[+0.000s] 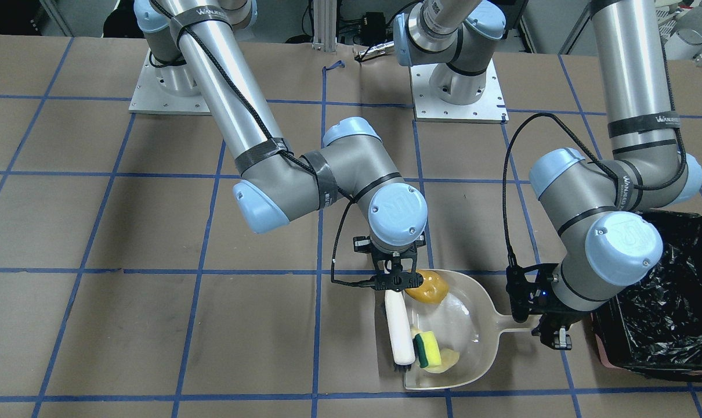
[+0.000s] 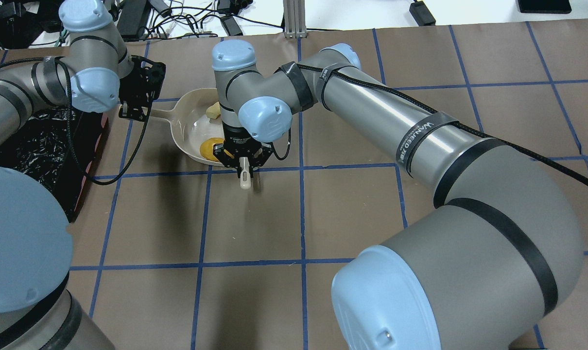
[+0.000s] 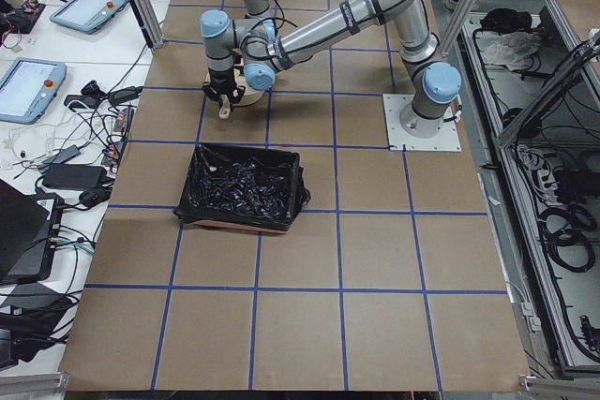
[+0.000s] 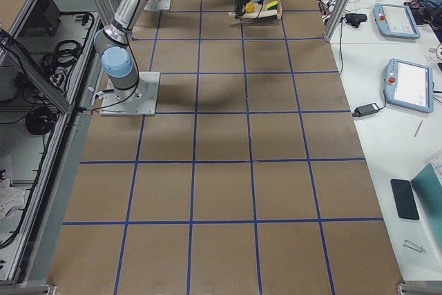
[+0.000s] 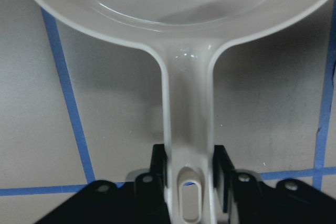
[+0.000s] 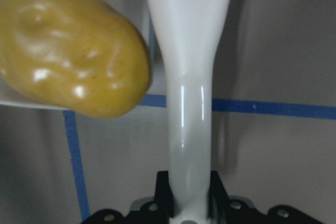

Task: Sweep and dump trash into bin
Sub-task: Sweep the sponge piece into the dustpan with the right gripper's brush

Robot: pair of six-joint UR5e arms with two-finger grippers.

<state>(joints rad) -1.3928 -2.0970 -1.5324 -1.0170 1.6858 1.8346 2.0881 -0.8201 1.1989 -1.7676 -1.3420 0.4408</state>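
foam scrap (image 1: 451,360) half hidden by sponge (image 1: 427,348) in dustpan (image 1: 485,342), beside brush (image 1: 400,331).

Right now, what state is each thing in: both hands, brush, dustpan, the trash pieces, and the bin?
dustpan, loaded, handle gripped.
brush, lying along the dustpan's open edge.
left hand, shut on the dustpan handle.
right hand, shut on the brush handle.
potato-like lump, at the dustpan's lip.
sponge, inside the dustpan, beside the brush.
foam scrap, inside the dustpan, by the sponge.
bin, open, black-lined.
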